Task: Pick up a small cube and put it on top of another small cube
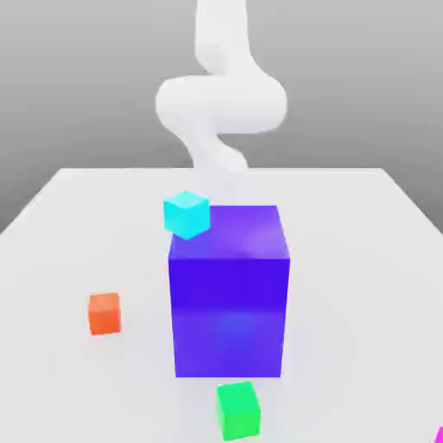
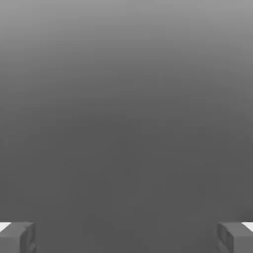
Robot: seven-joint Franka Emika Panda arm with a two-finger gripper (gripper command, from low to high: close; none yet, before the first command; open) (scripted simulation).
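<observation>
Green cube [image 1: 238, 409] nearest, before blue-violet cube [image 1: 228, 290] | gripper [image 2: 126, 237] spread wide.

- White surface [image 1: 69, 251], flat and matte, runs across the lower part of the exterior view and narrows toward the back.
- Its far edge is a straight horizontal line against the backdrop; the side edges slant outward toward the camera.
- Backdrop [image 1: 78, 78] is plain grey, no walls, windows or furniture visible; paler toward the top, darker down near the surface edge.
- Light is soft and even; faint, blurry shading on the surface, no hard shadows.
- Hand view: same plain grey backdrop [image 2: 126, 99], paler at one side of the picture and grading darker across it, no detail in it.
</observation>
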